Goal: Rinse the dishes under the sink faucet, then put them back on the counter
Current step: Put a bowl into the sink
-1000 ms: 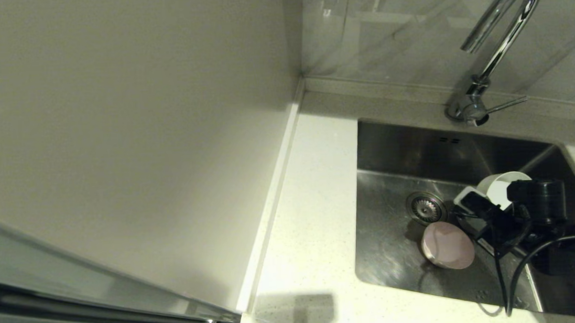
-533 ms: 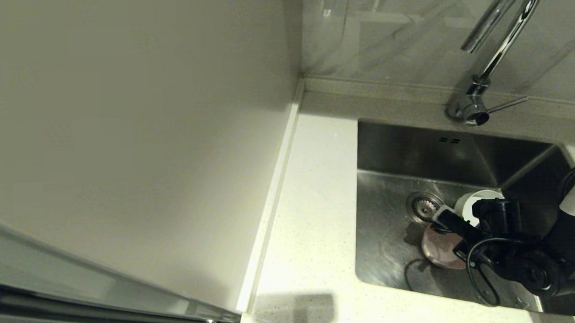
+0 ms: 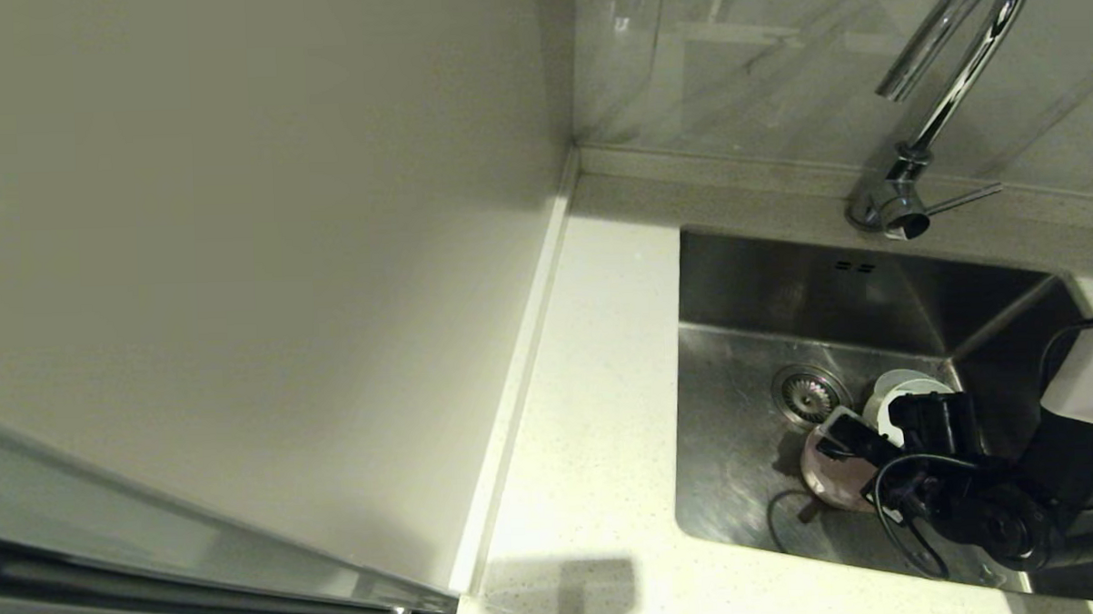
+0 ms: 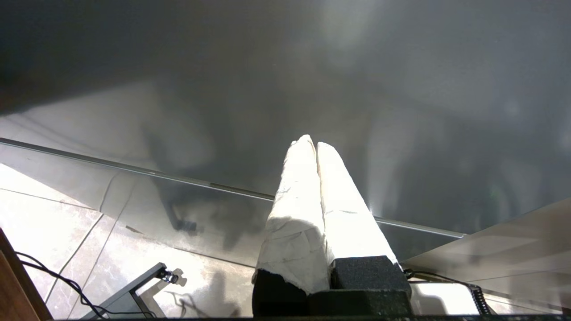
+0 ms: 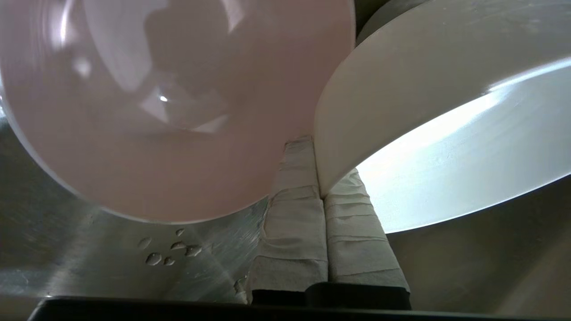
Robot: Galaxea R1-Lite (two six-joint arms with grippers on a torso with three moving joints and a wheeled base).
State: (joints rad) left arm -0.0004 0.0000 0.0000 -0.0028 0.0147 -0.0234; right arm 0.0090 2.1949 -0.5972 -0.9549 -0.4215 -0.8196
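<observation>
**White bowl pinched low in the sink**

The right gripper (image 5: 319, 178) is squeezed tight on the rim of the white bowl (image 3: 904, 392), so the bowl hangs on its side. It sits low in the sink (image 3: 743, 482), touching the pink bowl (image 3: 829, 470) by the drain (image 3: 809, 393). The faucet (image 3: 943, 75) is high up and no water runs. The bench (image 3: 596, 414) has no bowls. The left gripper (image 4: 316, 151) is pressed together, holding nothing, parked away from the sink.

We see the sink (image 3: 746, 291) set into the worktop (image 3: 596, 414), the faucet (image 3: 906, 194) behind it. Inside, just right of the drain (image 3: 806, 392), the two bowls (image 3: 904, 390) touch; the right tool (image 3: 855, 434) sits between them.
</observation>
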